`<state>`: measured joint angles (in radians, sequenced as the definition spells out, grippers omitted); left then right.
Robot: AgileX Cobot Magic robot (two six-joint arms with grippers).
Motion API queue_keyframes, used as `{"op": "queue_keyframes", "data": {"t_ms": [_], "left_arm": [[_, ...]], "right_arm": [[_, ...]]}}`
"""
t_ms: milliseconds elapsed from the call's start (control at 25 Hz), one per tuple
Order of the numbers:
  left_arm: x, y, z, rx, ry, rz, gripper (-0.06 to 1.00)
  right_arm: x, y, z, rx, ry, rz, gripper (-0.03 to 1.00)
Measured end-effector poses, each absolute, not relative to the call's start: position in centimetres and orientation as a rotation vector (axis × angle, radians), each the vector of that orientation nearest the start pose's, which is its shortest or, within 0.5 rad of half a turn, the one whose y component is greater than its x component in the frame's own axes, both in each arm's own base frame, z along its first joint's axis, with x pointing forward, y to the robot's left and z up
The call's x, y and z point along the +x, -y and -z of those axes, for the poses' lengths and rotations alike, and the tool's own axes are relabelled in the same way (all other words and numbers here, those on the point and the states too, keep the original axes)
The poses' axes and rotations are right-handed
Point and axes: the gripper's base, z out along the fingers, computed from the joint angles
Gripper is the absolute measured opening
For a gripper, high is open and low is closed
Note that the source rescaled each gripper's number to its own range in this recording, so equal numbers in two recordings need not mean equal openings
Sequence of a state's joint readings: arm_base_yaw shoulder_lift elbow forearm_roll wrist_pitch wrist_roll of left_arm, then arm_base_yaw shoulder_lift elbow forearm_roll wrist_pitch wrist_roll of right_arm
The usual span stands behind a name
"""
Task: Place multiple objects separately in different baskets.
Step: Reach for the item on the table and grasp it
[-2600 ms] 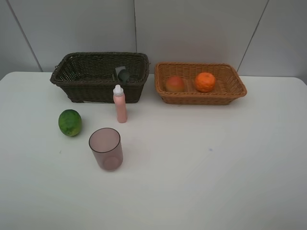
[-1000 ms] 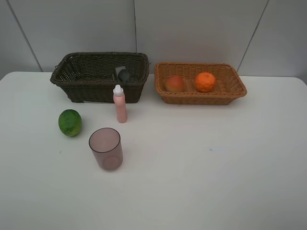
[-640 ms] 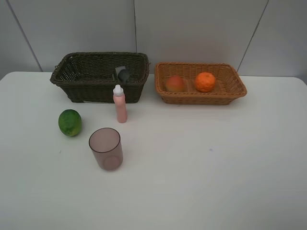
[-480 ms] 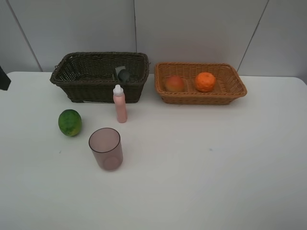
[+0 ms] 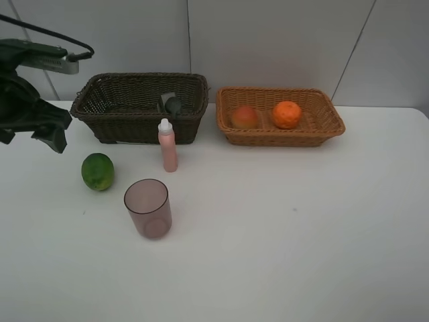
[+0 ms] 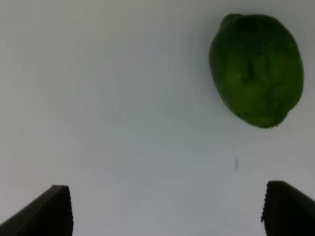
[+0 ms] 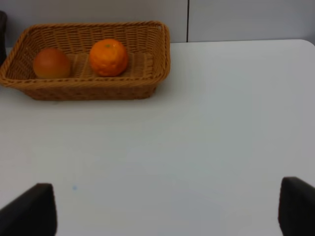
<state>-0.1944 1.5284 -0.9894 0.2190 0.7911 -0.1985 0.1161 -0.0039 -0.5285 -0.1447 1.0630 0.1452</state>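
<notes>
White table: nearest stands the mauve cup (image 5: 147,208); beyond it, toward the left edge, lies the green fruit (image 5: 98,171). The left gripper (image 6: 170,216), jaws wide apart, hovers off-centre and should straddle the fruit before descending. The right gripper (image 7: 165,216) gapes empty. The tan basket (image 5: 280,137) waits at the far edge.

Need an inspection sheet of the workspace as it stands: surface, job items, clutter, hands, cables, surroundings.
Surface: white table, no spills seen.
Job's things: dark basket holds dark bottle; tan basket holds peach and orange; green fruit, pink bottle and cup on table.
Clutter: nothing seen.
Hands: left hand open, empty, near green fruit; right hand open, empty.
Cables: black cable over left arm.
Surroundings: grey panelled wall.
</notes>
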Motion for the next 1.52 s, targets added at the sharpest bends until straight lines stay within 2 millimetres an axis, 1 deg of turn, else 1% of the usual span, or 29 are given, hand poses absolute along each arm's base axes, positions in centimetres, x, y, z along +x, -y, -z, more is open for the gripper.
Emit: {"op": "queue_keyframes", "data": {"t_ms": [120,240,320,440,560,720,840,920,1080,1320,1520], "left_arm": [[30.1,6.2,-23.5,0.231,-2.748,-0.129,1.00],[31.4,8.5,-24.7,0.268,-2.696,-0.089,1.00],[32.2,10.2,-26.0,0.287,-2.660,-0.056,1.00],[33.2,12.8,-27.3,0.328,-2.642,-0.013,1.00],[34.2,15.2,-27.6,0.369,-2.650,0.006,1.00],[35.6,17.9,-26.2,0.383,-2.683,0.012,1.00],[36.2,19.7,-24.2,0.392,-2.722,0.008,1.00],[36.3,20.5,-22.9,0.407,-2.748,-0.001,1.00],[36.6,21.0,-20.7,0.367,-2.801,-0.018,1.00],[37.0,21.3,-19.5,0.245,-2.810,0.008,1.00],[37.5,21.6,-17.7,0.185,-2.830,0.013,1.00]], "right_arm": [[-0.8,1.2,-28.6,0.039,-2.006,0.005,0.95],[-0.8,1.2,-28.6,0.039,-2.006,0.005,0.95],[-0.8,1.2,-28.6,0.039,-2.006,0.005,0.95],[-0.8,1.2,-28.6,0.039,-2.006,0.005,0.95],[-0.8,1.2,-28.6,0.039,-2.006,0.005,0.95],[-0.8,1.2,-28.6,0.039,-2.006,0.005,0.95],[-0.8,1.2,-28.6,0.039,-2.006,0.005,0.95],[-0.8,1.2,-28.6,0.039,-2.006,0.005,0.95],[-0.8,1.2,-28.6,0.039,-2.006,0.005,0.95],[-0.8,1.2,-28.6,0.039,-2.006,0.005,0.95],[-0.8,1.2,-28.6,0.039,-2.006,0.005,0.95]]}}
